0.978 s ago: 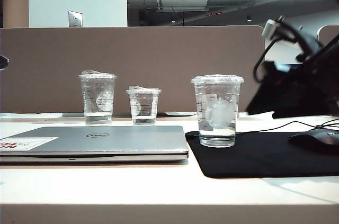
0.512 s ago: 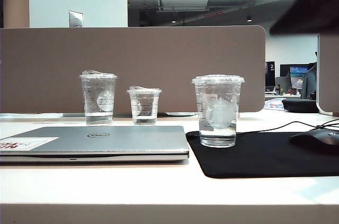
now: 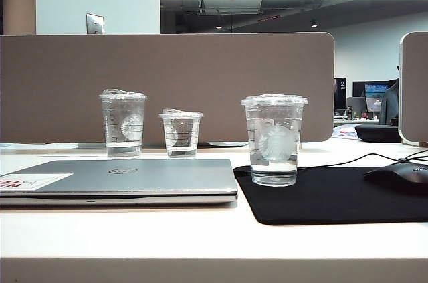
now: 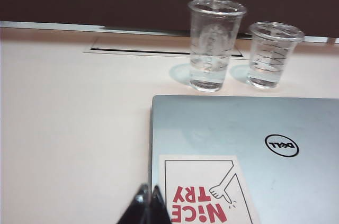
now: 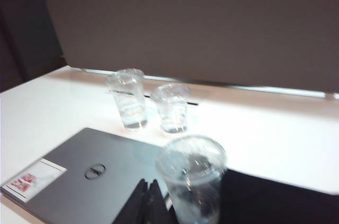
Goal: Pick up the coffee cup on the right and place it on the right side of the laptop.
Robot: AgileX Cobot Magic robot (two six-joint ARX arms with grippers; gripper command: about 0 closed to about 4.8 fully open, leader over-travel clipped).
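Note:
The coffee cup (image 3: 274, 139), clear with a flat lid and a round white logo, stands upright on a black mouse pad just right of the closed silver laptop (image 3: 120, 179). Neither gripper shows in the exterior view. In the right wrist view my right gripper (image 5: 148, 182) is shut and empty, hanging above the laptop (image 5: 100, 176) beside the coffee cup (image 5: 192, 179) and apart from it. In the left wrist view my left gripper (image 4: 149, 189) is shut on nothing, over the laptop's (image 4: 254, 144) stickered corner.
A taller clear cup (image 3: 123, 122) and a small clear cup (image 3: 181, 133) stand behind the laptop. The black mouse pad (image 3: 334, 193) carries a black mouse (image 3: 401, 176) with a cable at the right. A brown partition (image 3: 167, 82) closes the desk's back.
The right arm, seen at the exterior view's right edge a second ago, rose through the top right corner and is now out of that view. The cups and laptop have not moved.

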